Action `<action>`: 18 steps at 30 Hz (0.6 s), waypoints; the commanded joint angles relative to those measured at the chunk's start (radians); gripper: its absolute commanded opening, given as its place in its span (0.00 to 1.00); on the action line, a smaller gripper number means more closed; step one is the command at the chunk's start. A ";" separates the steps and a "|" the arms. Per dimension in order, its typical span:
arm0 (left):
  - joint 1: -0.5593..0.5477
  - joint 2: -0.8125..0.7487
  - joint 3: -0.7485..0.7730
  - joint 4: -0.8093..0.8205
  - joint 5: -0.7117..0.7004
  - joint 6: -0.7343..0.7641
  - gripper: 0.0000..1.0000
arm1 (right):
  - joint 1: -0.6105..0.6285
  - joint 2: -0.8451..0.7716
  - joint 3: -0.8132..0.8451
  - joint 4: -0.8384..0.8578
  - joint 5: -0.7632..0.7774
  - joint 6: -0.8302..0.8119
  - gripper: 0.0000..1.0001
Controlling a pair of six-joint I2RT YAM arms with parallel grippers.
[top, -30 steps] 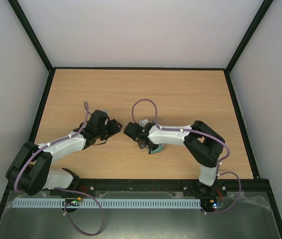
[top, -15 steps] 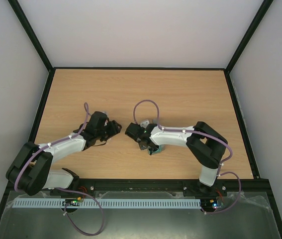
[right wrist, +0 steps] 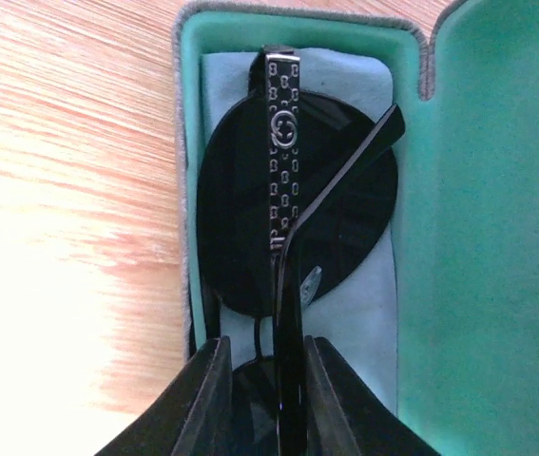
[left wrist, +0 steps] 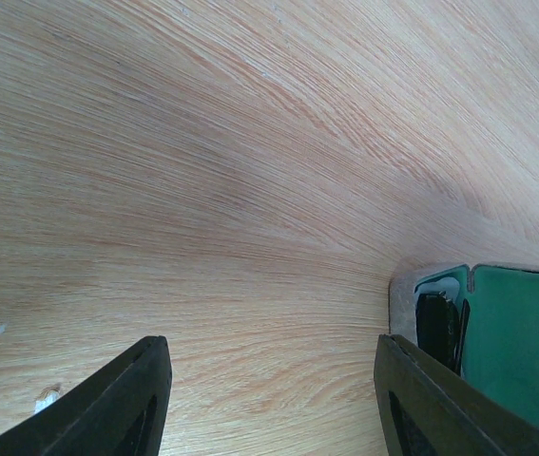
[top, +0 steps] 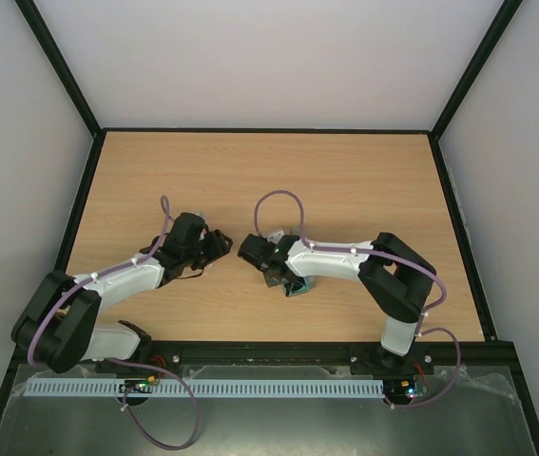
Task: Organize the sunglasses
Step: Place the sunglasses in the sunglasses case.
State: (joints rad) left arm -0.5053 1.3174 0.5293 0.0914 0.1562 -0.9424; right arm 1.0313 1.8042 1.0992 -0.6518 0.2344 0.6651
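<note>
Inside one case (right wrist: 184, 190), one pair of sunglasses (right wrist: 240, 218), one cloth (right wrist: 364, 323)

Right arm (top: 331, 263): elbow shifted slightly rightward and nearer its base.
Right gripper (right wrist: 269, 350): jaws now parted a little around sunglasses (right wrist: 240, 218) temple.
</note>
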 commanded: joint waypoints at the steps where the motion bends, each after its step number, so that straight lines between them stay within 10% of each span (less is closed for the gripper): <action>1: 0.004 -0.001 0.008 -0.011 -0.009 0.011 0.61 | 0.013 -0.060 0.051 -0.087 0.004 0.011 0.24; 12: 0.002 0.001 0.007 -0.016 -0.009 0.017 0.62 | -0.008 -0.242 0.132 -0.120 -0.001 0.006 0.43; 18: -0.070 0.044 0.003 0.009 -0.004 -0.001 0.63 | -0.223 -0.423 0.022 -0.018 -0.178 -0.066 0.45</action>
State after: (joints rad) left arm -0.5274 1.3270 0.5293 0.0921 0.1532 -0.9428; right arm 0.9600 1.4918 1.1923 -0.7151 0.1642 0.6521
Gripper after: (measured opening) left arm 0.636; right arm 0.450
